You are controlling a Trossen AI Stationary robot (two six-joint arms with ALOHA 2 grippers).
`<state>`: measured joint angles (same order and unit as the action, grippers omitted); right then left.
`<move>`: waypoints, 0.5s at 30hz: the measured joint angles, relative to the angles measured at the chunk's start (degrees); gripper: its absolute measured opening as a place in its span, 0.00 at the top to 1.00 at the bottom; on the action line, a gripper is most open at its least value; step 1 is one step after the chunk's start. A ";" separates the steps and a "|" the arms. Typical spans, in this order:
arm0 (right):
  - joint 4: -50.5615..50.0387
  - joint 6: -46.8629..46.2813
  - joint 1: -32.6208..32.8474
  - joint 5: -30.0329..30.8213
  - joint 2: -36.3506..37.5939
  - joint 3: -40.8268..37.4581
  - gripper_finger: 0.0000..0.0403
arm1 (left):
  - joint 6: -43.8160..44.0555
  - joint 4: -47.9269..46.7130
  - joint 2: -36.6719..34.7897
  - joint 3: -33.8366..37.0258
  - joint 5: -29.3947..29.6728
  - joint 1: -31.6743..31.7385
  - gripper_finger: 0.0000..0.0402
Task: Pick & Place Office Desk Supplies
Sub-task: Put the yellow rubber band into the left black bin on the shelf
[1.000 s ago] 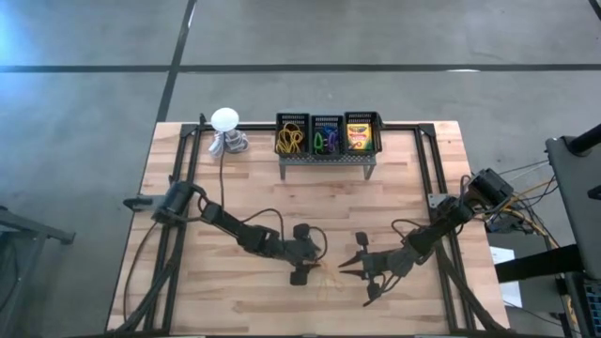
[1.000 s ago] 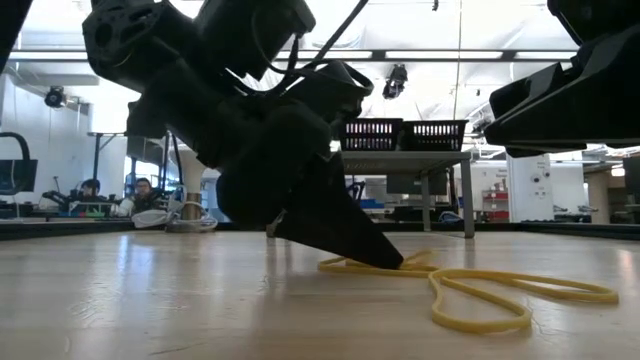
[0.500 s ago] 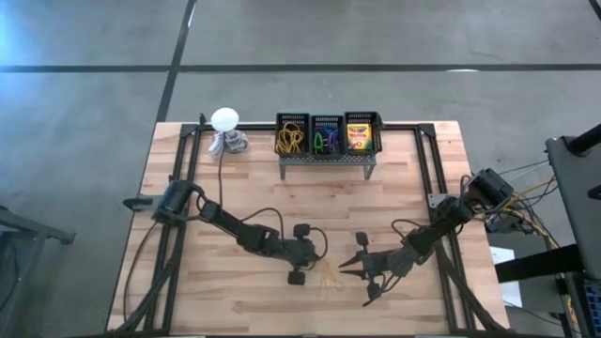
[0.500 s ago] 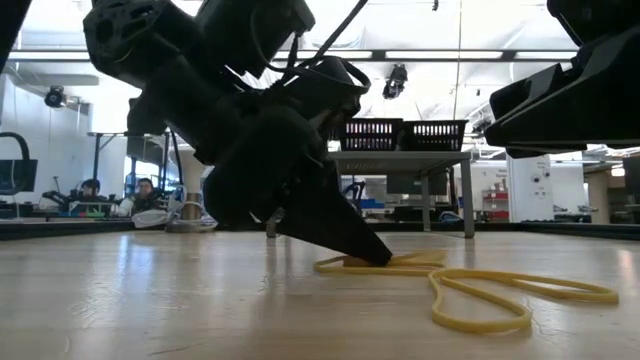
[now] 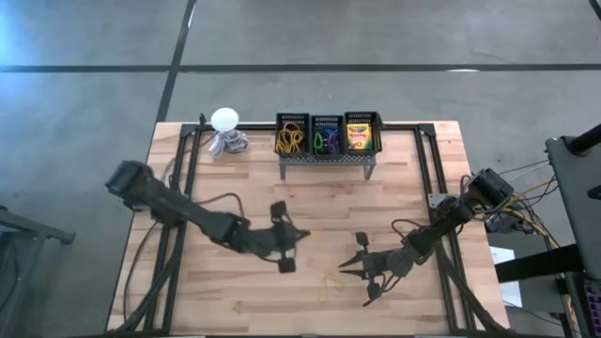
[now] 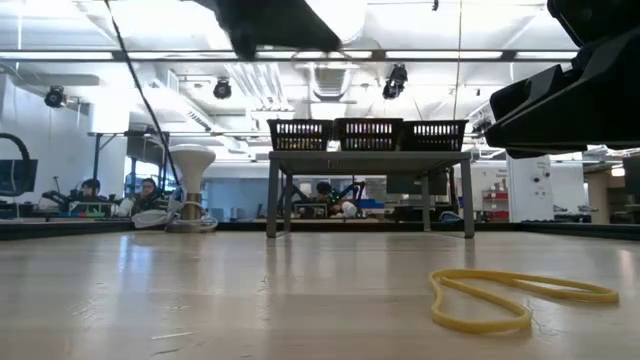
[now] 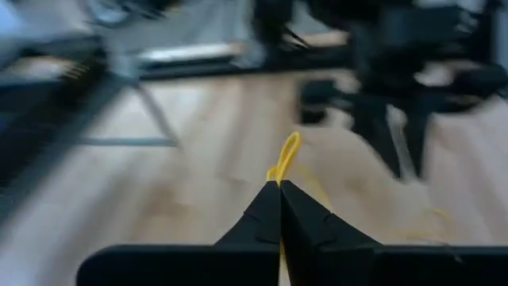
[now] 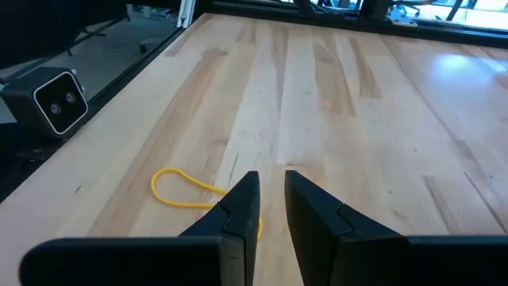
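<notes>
My left gripper (image 5: 302, 232), pinched shut on a yellow rubber band (image 7: 286, 156), sits at six o'clock from the band basket (image 5: 291, 137).

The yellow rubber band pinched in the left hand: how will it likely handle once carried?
The rubber band is likely floppy: only a thin loop pokes past the shut left hand. It is probably very light. Being so thin, it could slip free. Another band lies limp on the table.
</notes>
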<state>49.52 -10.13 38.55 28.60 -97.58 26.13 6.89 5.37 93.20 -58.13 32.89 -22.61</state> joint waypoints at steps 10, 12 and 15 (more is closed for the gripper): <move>-0.04 0.03 -0.95 0.04 0.00 0.00 0.86 | -8.45 -2.02 -14.48 -0.04 7.28 14.70 1.00; -0.02 0.04 -0.99 0.04 0.00 0.00 0.86 | -8.48 -1.83 -15.14 -0.04 4.53 20.39 1.00; 0.00 0.04 -0.99 0.02 0.00 0.00 0.86 | -7.59 -1.82 -14.51 -0.04 -3.15 29.36 1.00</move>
<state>49.52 -10.09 37.56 28.62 -97.58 26.13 -0.69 3.55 78.69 -58.17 29.74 6.76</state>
